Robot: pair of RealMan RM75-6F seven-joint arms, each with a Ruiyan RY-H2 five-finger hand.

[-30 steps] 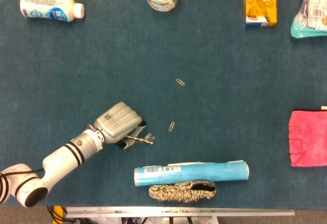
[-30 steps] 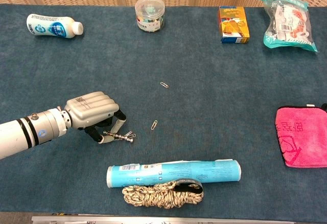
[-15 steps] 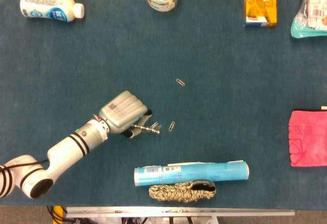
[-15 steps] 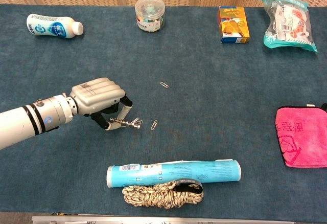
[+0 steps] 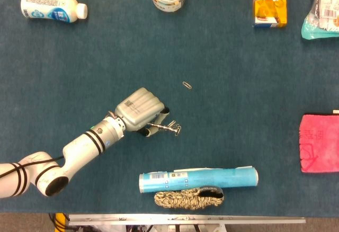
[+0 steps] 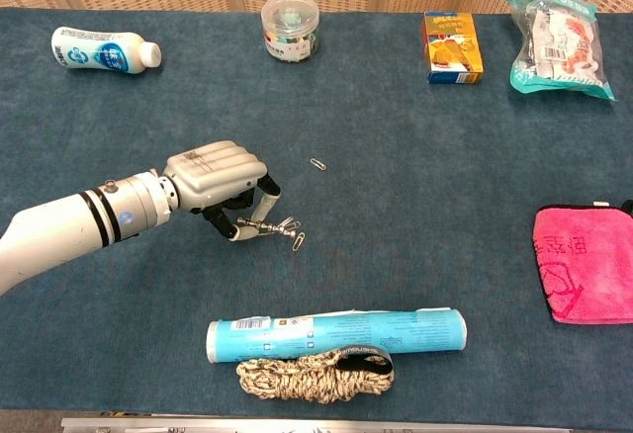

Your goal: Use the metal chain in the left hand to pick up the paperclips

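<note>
I see my left hand (image 5: 140, 111), a ribbed silver-grey shell on a white arm with black bands, sitting left of centre in both views. Its fingers are curled in tight around one end of the metal chain (image 5: 165, 128), a short stiff run of small shiny links that sticks out to the right, low over the cloth. At the chain's free end a few thin wire paperclips (image 6: 291, 224) bunch together, touching the links; one more paperclip (image 6: 299, 240) lies right at the tip, and I cannot tell whether it hangs from the chain or rests on the table (image 5: 238, 83). A single loose paperclip (image 5: 187, 85) lies flat above and to the right of the hand, well apart from it.

The table is covered in a matte dark teal felt. Along the bottom lies a smooth light-blue cylinder (image 5: 198, 179) with a coil of speckled braided rope (image 5: 188, 198) pressed against its lower side. A fuzzy pink cloth (image 5: 319, 142) sits at the right edge. My right hand shows in neither view.
</note>
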